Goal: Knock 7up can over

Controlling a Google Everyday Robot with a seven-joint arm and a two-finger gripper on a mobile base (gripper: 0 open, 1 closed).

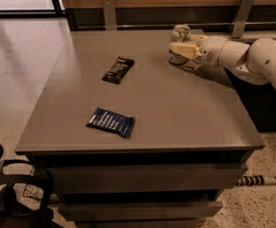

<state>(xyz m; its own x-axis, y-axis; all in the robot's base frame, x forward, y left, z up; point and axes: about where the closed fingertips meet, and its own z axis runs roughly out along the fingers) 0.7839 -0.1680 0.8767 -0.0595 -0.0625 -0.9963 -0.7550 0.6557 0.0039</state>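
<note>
The 7up can [181, 33] stands upright near the back right of the grey table [176, 113]. It has a pale body with a silver top rim. My gripper [177, 50] reaches in from the right on a white arm [252, 58]. It sits right at the can, level with its middle, and covers the near side of the can's body. The can's top and its base show above and below the gripper.
A dark snack wrapper [118, 70] lies at the table's middle back. A blue wrapper [111, 122] lies near the front left. A wooden wall with metal brackets [108, 11] runs behind the table. A dark chair [14, 194] stands at the front left on the floor.
</note>
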